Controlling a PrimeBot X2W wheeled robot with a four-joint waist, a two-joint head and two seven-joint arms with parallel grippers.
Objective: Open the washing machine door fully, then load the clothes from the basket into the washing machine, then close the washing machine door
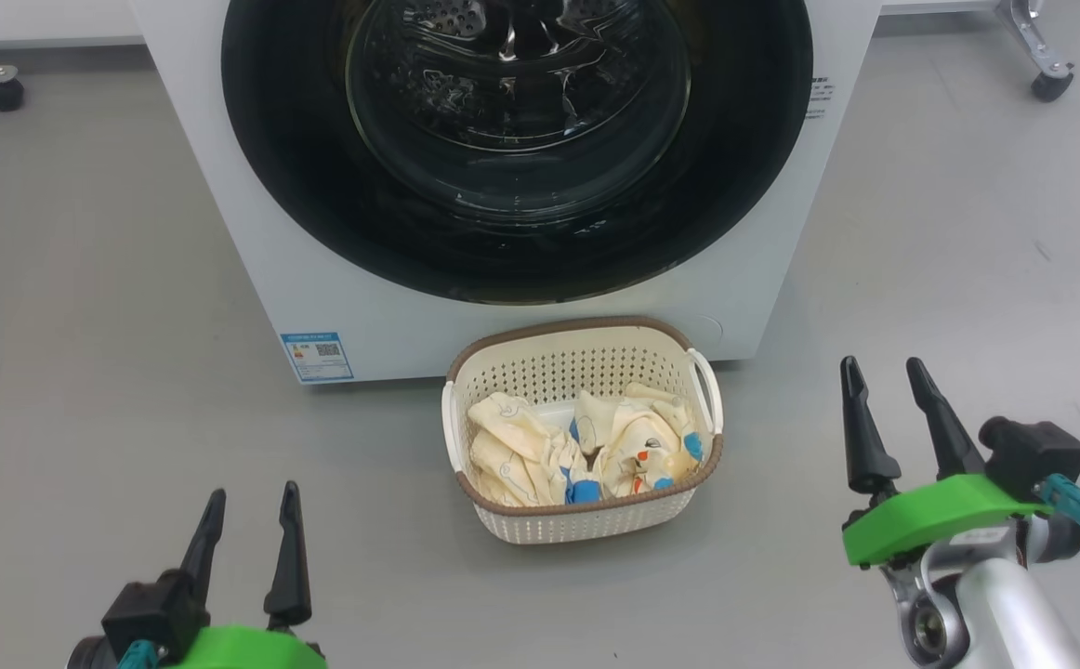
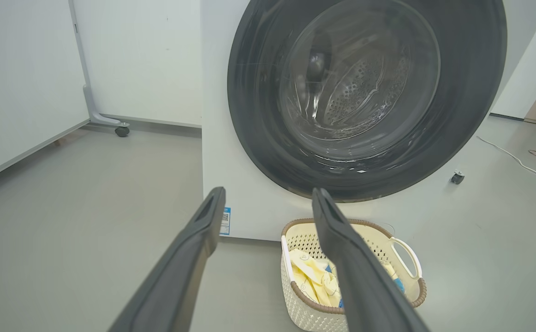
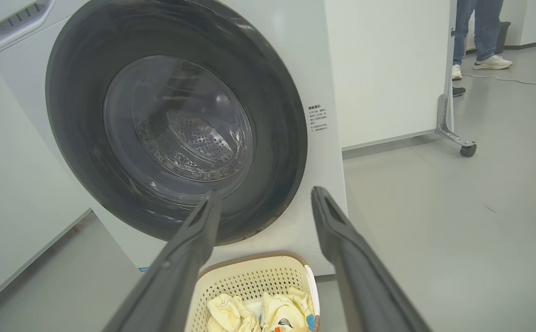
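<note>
The white washing machine (image 1: pixel 252 242) (image 2: pixel 231 166) (image 3: pixel 323 161) stands ahead with its round black-rimmed door (image 1: pixel 517 149) (image 2: pixel 365 92) (image 3: pixel 175 120) shut flat against the front; the steel drum shows through the glass. On the floor in front sits the cream basket (image 1: pixel 586 520) (image 2: pixel 305 304) (image 3: pixel 249 281), holding pale yellow clothes (image 1: pixel 577 446) (image 2: pixel 314 276) (image 3: pixel 259 313) with blue cuffs. My left gripper (image 1: pixel 252 506) (image 2: pixel 268 196) is open, low at the basket's left. To the basket's right my right gripper (image 1: pixel 882 372) (image 3: pixel 263 196) hangs open. Both are empty.
Grey floor lies all around. White wheeled partitions stand behind the machine, with castors (image 2: pixel 121 131) (image 3: pixel 467 150) on the floor. A person's legs and shoes (image 3: pixel 480 55) are far back on the right. A white cable (image 2: pixel 517 159) runs over the floor right of the machine.
</note>
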